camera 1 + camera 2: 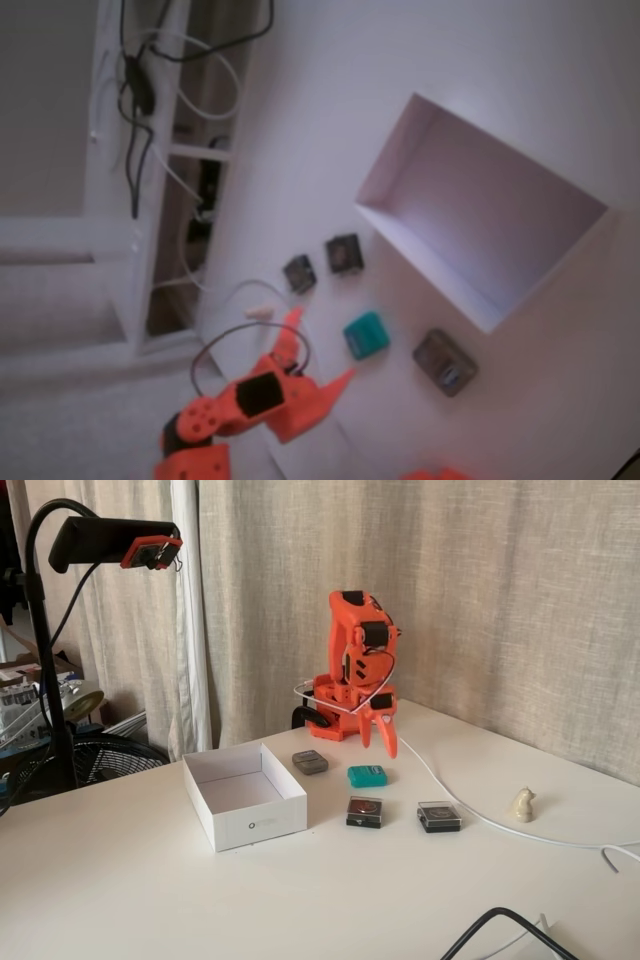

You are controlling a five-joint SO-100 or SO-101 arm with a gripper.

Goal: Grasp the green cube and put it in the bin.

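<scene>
The green cube (366, 334) (367, 775) lies flat on the white table, between the arm and several dark blocks. My orange gripper (322, 348) (380, 745) hangs open just above and behind the cube, fingers spread and pointing down, with nothing held. In a fixed view one fingertip (392, 748) ends a little above the cube's far edge. The bin (400, 170) (260, 825), a large white shallow box, stands empty about a hand's width beyond the cube, to its left in that same view.
Three dark grey blocks (299, 273) (343, 254) (445, 362) lie around the cube. A white cable (470, 805) runs across the table past a small pale figurine (523, 803). A camera on a black stand (120, 540) rises at the left. A black cable (500, 920) loops at the front.
</scene>
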